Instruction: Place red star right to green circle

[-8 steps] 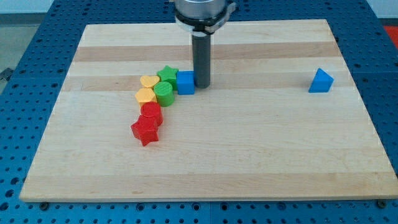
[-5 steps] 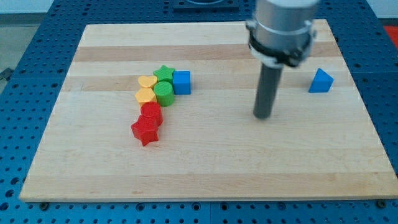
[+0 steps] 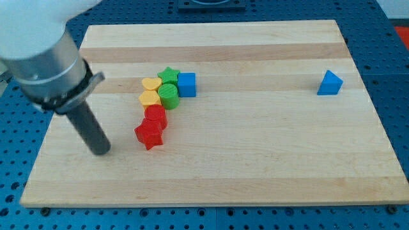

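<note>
The red star (image 3: 149, 135) lies at the lower end of a cluster of blocks left of the board's middle. The green circle (image 3: 169, 96) stands above it and to its right, with another red block (image 3: 155, 117) between them. My tip (image 3: 101, 151) rests on the board to the left of the red star, a short gap apart from it, slightly lower in the view.
A yellow heart (image 3: 151, 84), a yellow block (image 3: 149, 98), a green star (image 3: 169, 75) and a blue cube (image 3: 186, 84) crowd around the green circle. A blue triangle (image 3: 330, 83) sits alone at the right. The wooden board (image 3: 255, 160) lies on a blue perforated table.
My tip has moved from beside the blue cube, out to the right, then across to the lower left of the board beside the red star. The blue cube, green star and yellow heart have shifted slightly left; the other blocks have not moved.
</note>
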`<act>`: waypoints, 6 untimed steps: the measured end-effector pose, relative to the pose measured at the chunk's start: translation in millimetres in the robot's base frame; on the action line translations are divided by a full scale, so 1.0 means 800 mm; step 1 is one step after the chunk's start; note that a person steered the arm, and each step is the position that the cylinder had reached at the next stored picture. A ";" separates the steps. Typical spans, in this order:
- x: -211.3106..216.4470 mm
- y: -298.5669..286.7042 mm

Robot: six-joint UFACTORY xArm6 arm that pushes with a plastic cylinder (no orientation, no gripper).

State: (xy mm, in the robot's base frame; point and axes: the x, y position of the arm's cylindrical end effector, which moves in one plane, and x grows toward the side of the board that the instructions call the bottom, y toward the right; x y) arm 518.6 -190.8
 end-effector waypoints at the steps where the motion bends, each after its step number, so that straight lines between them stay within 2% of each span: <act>1: -0.006 0.048; 2: 0.009 0.093; 4: 0.026 0.087; 6: 0.001 0.173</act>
State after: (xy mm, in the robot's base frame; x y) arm 519.7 -52.8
